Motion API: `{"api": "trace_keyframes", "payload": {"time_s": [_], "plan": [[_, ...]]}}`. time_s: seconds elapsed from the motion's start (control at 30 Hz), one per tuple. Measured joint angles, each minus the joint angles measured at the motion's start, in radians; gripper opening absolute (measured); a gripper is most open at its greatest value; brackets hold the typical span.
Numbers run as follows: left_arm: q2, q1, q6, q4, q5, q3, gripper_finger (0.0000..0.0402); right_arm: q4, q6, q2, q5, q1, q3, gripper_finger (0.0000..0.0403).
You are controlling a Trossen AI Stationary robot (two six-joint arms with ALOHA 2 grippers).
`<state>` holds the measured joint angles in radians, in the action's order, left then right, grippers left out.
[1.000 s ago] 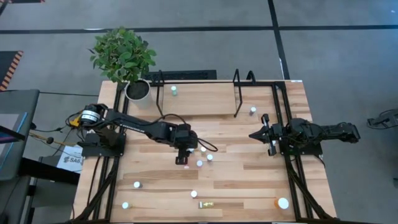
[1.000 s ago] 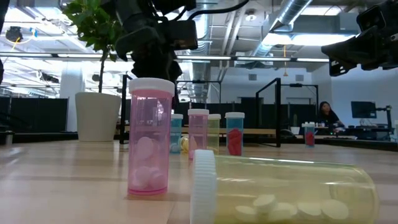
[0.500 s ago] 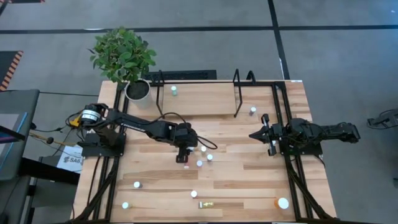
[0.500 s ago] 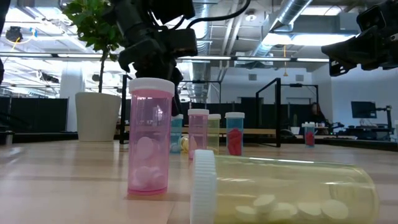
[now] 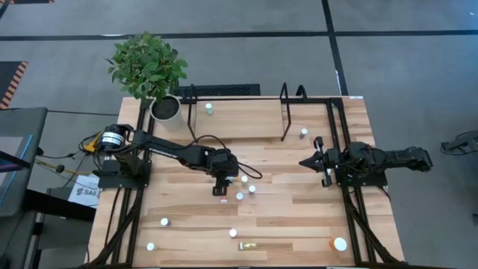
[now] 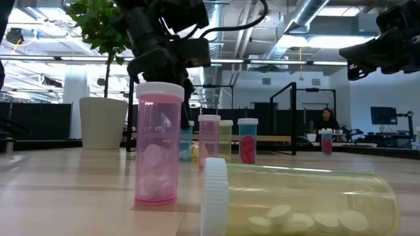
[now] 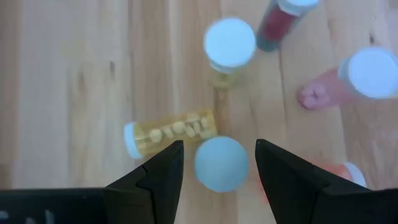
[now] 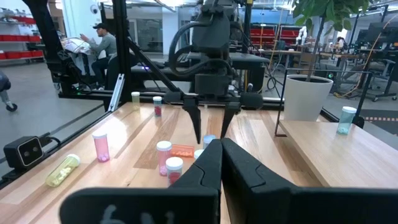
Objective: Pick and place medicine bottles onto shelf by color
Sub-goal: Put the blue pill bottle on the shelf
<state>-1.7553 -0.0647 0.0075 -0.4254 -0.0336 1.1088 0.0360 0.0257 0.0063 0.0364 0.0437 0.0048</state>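
My left gripper [image 5: 222, 188] hangs open over a cluster of small white-capped medicine bottles [image 5: 243, 187] at mid-table, pointing steeply down. In the left wrist view its fingers stand on either side of an upright bottle's pale cap [image 7: 221, 163] with a gap on both sides. A yellow bottle [image 7: 171, 132] lies on its side just beyond. A yellowish, a red [image 7: 280, 25] and a pink bottle [image 7: 354, 78] stand around. The shelf [image 5: 246, 119] sits at the far edge with a green bottle [image 5: 209, 108] on it. My right gripper [image 5: 305, 161] waits shut at the right edge.
A potted plant [image 5: 165, 107] stands at the far left corner. More bottles are scattered along the near edge: a pink upright one [image 6: 158, 144], a lying yellow one [image 5: 247, 245], a larger orange one [image 5: 338, 243]. A person sits in the room beyond the table.
My left gripper has sunk a little toward the cluster of bottles, its fingers still as wide apart as before. The bottles have stayed where they were.
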Motion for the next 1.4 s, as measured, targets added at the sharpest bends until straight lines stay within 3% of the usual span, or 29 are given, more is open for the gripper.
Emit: {"api": "trace_keyframes", "payload": {"time_s": [0.57,1.0,1.4], "plan": [[0.000,0.000,0.000,-0.002,-0.027,0.000,0.0185,0.001,0.000,0.000,0.000,0.000,0.000,0.0026],[0.001,0.000,-0.001,-0.002,-0.025,0.000,0.0100,0.001,0.000,0.000,0.000,0.000,0.000,0.0026],[0.001,0.000,-0.019,-0.057,-0.025,0.059,0.0108,0.001,0.000,0.000,0.000,0.000,0.000,0.0026]]}}
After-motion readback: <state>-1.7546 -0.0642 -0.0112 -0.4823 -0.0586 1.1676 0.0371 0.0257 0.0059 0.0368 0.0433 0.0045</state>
